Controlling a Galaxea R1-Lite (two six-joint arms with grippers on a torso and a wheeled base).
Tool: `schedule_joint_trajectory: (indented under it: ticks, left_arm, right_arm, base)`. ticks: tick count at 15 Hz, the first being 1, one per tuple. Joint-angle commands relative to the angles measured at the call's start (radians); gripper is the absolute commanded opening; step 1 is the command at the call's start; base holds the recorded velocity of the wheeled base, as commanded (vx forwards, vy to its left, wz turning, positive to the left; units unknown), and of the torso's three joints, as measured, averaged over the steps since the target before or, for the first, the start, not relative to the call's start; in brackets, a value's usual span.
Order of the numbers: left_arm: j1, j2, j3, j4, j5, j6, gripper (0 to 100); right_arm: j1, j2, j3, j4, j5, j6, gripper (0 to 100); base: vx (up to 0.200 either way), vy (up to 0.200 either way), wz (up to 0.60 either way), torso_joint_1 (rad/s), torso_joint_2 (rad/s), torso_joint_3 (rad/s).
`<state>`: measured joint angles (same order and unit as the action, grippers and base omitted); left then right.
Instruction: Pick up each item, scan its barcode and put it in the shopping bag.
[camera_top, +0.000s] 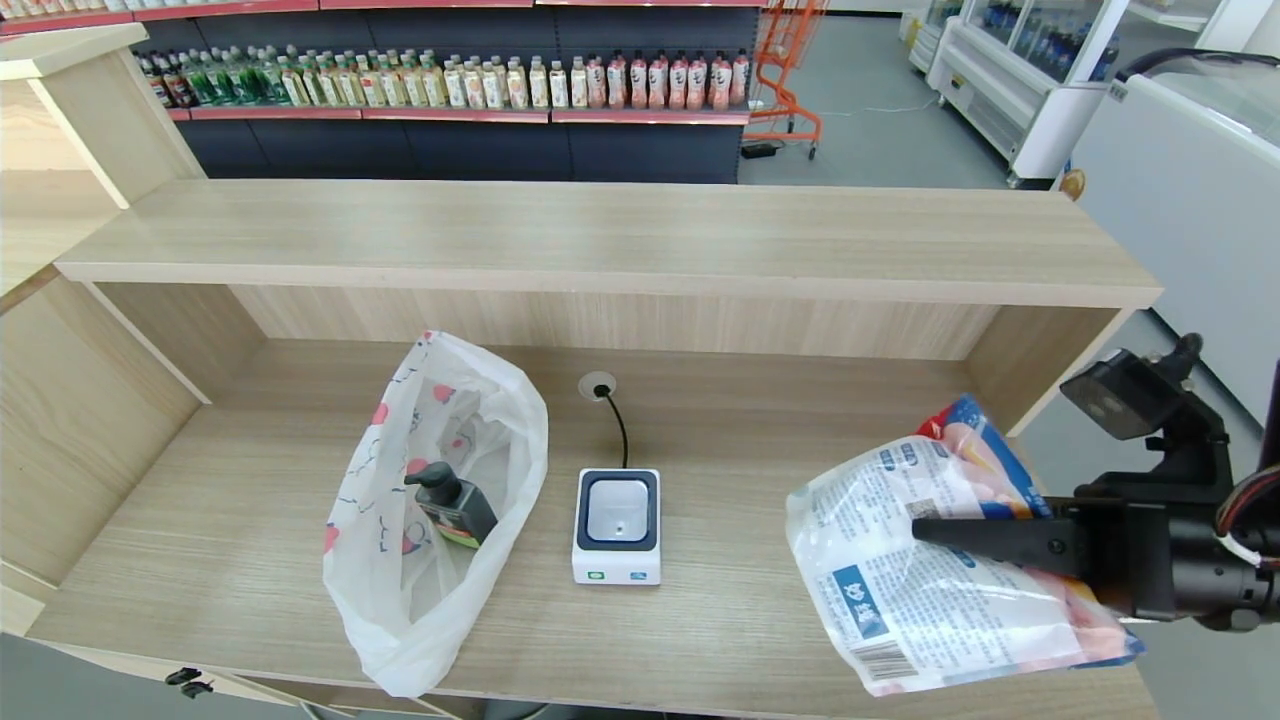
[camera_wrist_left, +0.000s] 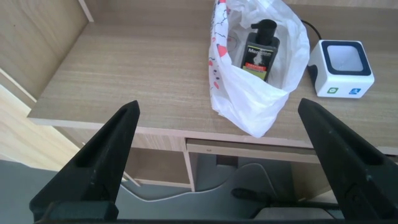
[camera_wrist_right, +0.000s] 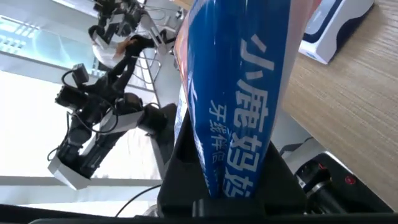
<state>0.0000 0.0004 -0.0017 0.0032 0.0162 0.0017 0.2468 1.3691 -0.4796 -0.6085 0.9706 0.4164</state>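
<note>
- One white shopping bag (camera_top: 430, 510) with red and blue marks lies open on the worktop (camera_top: 250, 520), left of the middle, its mouth towards the far side.
- One dark pump bottle (camera_top: 452, 503) lies inside the bag, pump end towards the far left.
- One white scanner (camera_top: 617, 525) with a dark-framed window sits just to the right of the bag, not touching it. One black cable (camera_top: 618, 425) runs from it to a hole in the worktop on the far side.
- One dental floss packet (camera_top: 940, 560), white and blue with a printed barcode near its lower corner, is held in the air over the right near end of the worktop, well apart from the scanner.
- The right arm comes in from the right edge, roughly level, pointing left. The right gripper (camera_top: 925, 530) is clamped on the packet, with one dark finger across the packet's front face.
- The right wrist view shows the packet's blue side (camera_wrist_right: 249, 93) with white print standing up out of the gripper, and a corner of the scanner (camera_wrist_right: 336, 28) on the worktop beyond it.
- The left gripper (camera_wrist_left: 219, 111) hangs off the near left edge of the worktop, its two fingers wide apart and holding nothing.
- The left wrist view shows the bottle's label (camera_wrist_left: 258, 53) facing up inside the bag (camera_wrist_left: 249, 99), with the scanner (camera_wrist_left: 342, 59) to the bag's right.
- In the head view, one long shelf (camera_top: 450, 115) of drink bottles runs along the far side of the room behind the worktop.
</note>
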Motion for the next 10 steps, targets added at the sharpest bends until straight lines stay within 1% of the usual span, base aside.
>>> schedule_joint_trajectory:
  ticks: [1,6,8,10]
  left_arm:
    - [0.0,0.0,0.0,0.0,0.001,0.0,100]
    - [0.0,0.0,0.0,0.0,0.001,0.0,100]
    - [0.0,0.0,0.0,0.0,0.001,0.0,100]
    - [0.0,0.0,0.0,0.0,0.001,0.0,100]
  right_arm:
    - [0.071,0.018,-0.007,0.007,-0.044,0.004,0]
    - [0.08,-0.015,-0.005,0.142,-0.047,-0.004,0]
    - [0.089,-0.009,-0.007,0.161,-0.047,-0.005,0]
    - [0.12,-0.002,-0.007,0.171,-0.049,-0.004,0]
  base:
    - [0.0,0.0,0.0,0.0,0.0,0.0]
    - [0.0,0.0,0.0,0.0,0.0,0.0]
    - [0.0,0.0,0.0,0.0,0.0,0.0]
    - [0.0,0.0,0.0,0.0,0.0,0.0]
